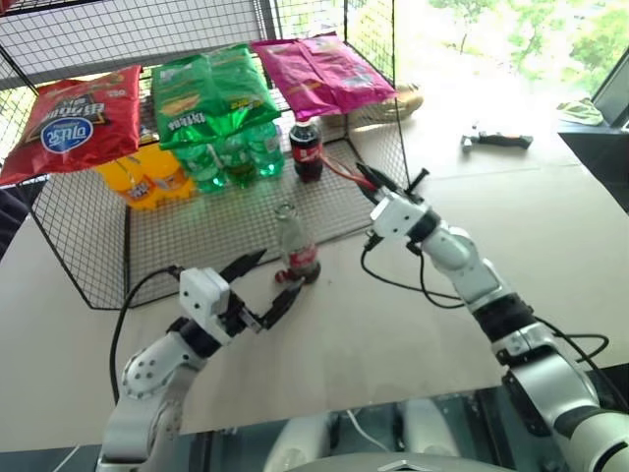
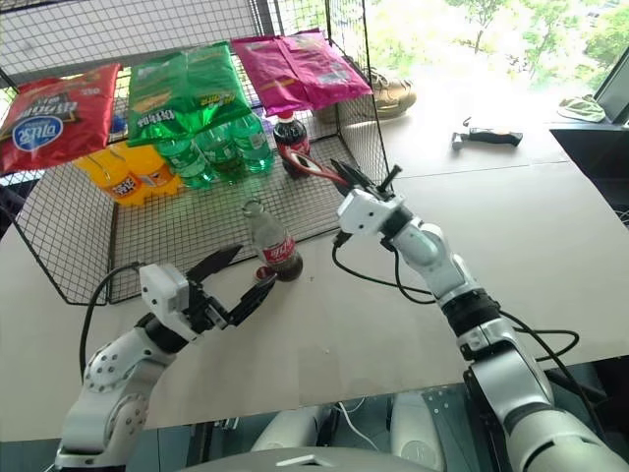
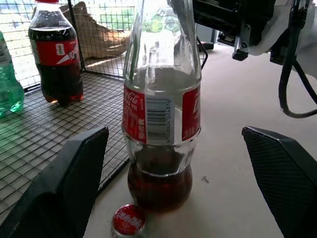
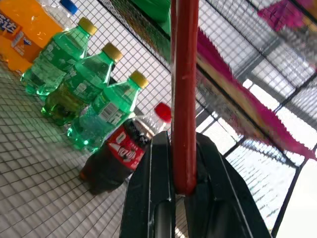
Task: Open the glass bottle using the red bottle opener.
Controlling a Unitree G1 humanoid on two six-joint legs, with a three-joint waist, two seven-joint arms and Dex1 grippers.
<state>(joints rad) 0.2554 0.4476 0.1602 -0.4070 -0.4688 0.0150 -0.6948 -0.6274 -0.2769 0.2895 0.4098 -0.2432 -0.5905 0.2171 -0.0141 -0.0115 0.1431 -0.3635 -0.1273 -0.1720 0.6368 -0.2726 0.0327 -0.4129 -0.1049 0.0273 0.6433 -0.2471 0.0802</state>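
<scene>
Your right gripper (image 4: 181,191) is clamped on the red bottle opener (image 4: 184,89), up behind the glass bottle (image 1: 295,246), while your left gripper (image 1: 263,287) gapes empty just beside it.

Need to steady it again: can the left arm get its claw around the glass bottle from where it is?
Probably yes. The left claw is open, facing the glass bottle, with only the loose red cap lying on the table between them.

Bare table (image 1: 511,256) at right and lower centre of the head view lies open. The glass bottle (image 1: 295,244) and its red cap (image 3: 128,219) stand just ahead of the left pincer (image 1: 265,285); wire rack (image 1: 88,265) blocks upper left
</scene>
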